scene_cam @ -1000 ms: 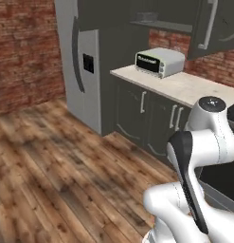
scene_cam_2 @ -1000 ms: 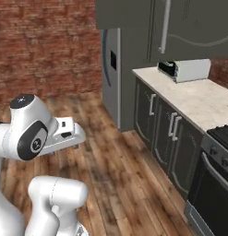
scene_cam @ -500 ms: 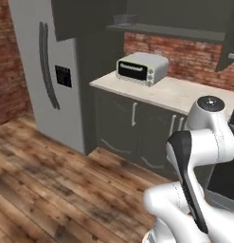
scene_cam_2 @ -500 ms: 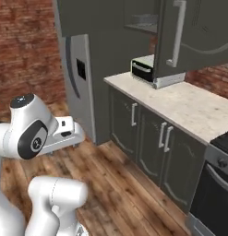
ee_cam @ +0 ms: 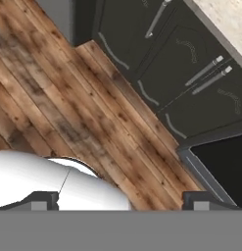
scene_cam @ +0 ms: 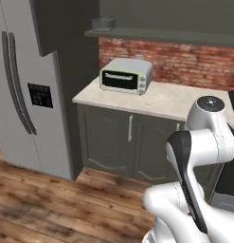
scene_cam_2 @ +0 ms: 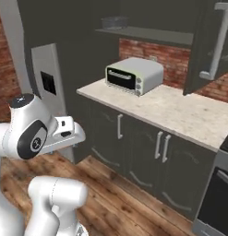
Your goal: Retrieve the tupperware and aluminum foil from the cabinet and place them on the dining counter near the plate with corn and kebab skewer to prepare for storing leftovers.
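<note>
My gripper hangs folded close to my body and looks down at the brown wooden plank floor; its fingers stand wide apart and hold nothing, because I am not yet near enough to reach. The dark grey rectangular plastic tupperware sits on the long shelf of the dark grey-green wall cabinet, at about 12 o'clock in the left base view. Below it, the pale green toaster oven stands on the beige stone counter. In the right base view, an open cabinet door at 2 o'clock could hinder a reach. I cannot make out the foil carton.
</note>
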